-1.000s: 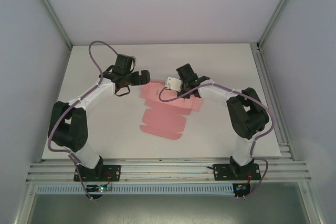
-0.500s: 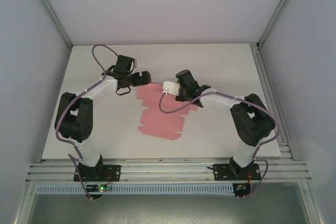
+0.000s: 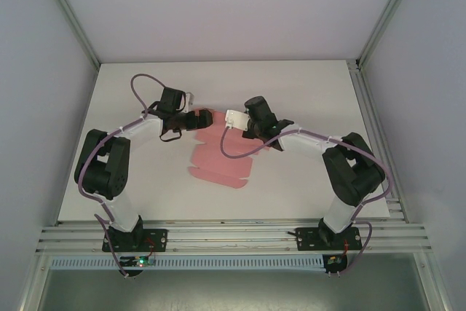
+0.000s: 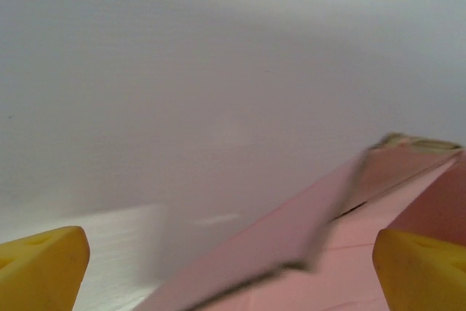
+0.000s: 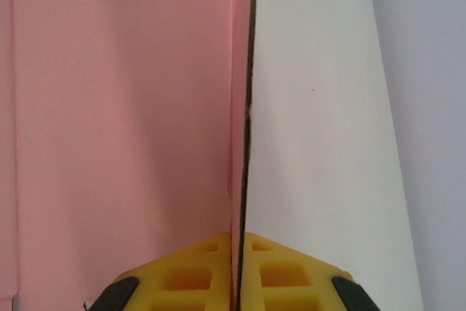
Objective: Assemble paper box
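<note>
the paper box point(image 3: 218, 159) is laid as a mostly flat pink sheet at the middle of the table point(image 3: 313, 92), between the two arms. the left gripper point(image 3: 202, 118) is positioned at the sheet's far left corner. its yellow fingers point(image 4: 44, 264) are spread wide apart, and a raised pink flap is seen between them. the right gripper point(image 5: 239, 249) is clamped on a card edge at the sheet's far right side.

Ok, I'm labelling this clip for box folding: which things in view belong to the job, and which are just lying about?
Job: paper box, pink card; left end effector, open around a flap; right end effector, shut on its edge.
Just there: table; aluminium rail; purple cable.
</note>
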`<state>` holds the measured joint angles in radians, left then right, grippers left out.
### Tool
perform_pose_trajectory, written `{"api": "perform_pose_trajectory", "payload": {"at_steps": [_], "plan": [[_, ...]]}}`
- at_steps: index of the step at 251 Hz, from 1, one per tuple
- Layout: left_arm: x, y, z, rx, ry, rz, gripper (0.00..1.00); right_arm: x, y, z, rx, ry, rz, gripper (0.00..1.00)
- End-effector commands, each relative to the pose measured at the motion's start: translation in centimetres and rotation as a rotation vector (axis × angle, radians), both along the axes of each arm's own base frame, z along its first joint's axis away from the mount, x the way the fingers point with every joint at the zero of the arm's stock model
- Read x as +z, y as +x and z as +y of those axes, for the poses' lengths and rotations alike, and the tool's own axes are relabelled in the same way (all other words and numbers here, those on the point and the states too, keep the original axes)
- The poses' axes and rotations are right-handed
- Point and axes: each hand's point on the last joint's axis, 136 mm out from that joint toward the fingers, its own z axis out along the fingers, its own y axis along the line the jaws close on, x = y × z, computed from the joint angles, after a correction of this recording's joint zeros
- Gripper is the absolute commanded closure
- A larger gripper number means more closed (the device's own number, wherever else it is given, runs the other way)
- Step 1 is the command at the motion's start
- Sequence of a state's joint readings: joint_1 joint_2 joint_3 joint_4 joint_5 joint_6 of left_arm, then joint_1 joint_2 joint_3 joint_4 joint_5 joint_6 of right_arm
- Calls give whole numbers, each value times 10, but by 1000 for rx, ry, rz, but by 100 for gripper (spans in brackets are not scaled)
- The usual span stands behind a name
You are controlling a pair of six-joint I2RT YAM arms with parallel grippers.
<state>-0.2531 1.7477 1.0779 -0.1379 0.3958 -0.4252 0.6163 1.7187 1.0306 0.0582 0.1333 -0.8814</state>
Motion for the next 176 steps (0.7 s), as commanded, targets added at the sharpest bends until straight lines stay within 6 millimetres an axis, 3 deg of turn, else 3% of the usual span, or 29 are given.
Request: {"api": "perform_pose_trajectory", "payload": {"at_steps": [1, 27, 57, 97, 147, 176], "plan": [[22, 10, -18, -31, -79, -80, 0, -3, -9, 9, 2, -13, -31, 91], [26, 15, -25, -15, -89, -89, 0, -4, -9, 13, -13, -49, -105, 91], [16, 14, -22, 20, -12, -64, 0, 0, -8, 14, -42, -49, -151, 91], [-1, -9, 17, 129, 140, -8, 0, 14, 0, -2, -131, 17, -158, 91], [17, -53, 60, 246, 145, -46, 0, 20, -5, -20, -166, 71, -141, 91], [12, -73, 96, 371, 243, -19, 0, 21, -10, -22, -169, 111, -133, 91]]}}
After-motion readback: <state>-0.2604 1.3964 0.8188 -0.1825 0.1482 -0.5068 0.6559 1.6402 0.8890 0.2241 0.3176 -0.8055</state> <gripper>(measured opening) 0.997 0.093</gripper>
